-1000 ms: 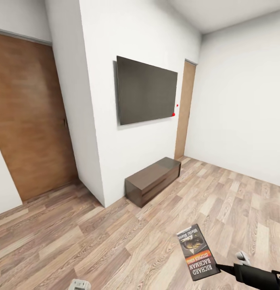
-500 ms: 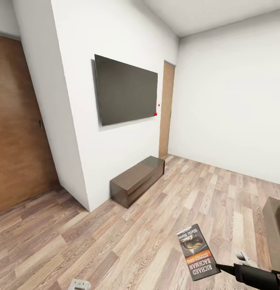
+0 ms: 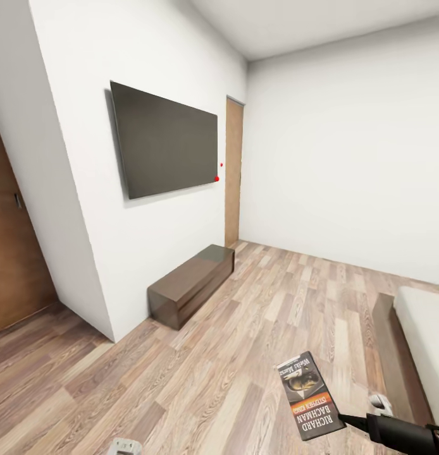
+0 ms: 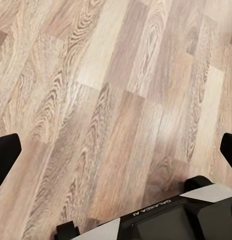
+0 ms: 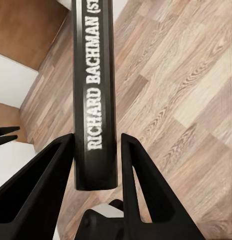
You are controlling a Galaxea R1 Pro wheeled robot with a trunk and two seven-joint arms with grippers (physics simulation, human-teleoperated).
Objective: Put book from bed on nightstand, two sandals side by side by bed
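Your right gripper [image 5: 98,165] is clamping the book [image 3: 309,396] by its spine, holding it above the wood floor [image 3: 245,354] beside the bed [image 3: 415,341]. Your left gripper [image 4: 116,150] is hanging wide open, carrying nothing.

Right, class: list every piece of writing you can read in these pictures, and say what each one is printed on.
"RICHARD BACHMAN": white letters next to the orange band of the book cover, head view.
"RICHARD BACHMAN (ST": white letters on the book's spine, cut off at the picture's edge, between the right gripper fingers.
"(STEPHEN KING)": small line on the cover, barely legible.
White words at the cover's far end: too blurred.
Small white print on the robot's body: "GALAXEA AI".
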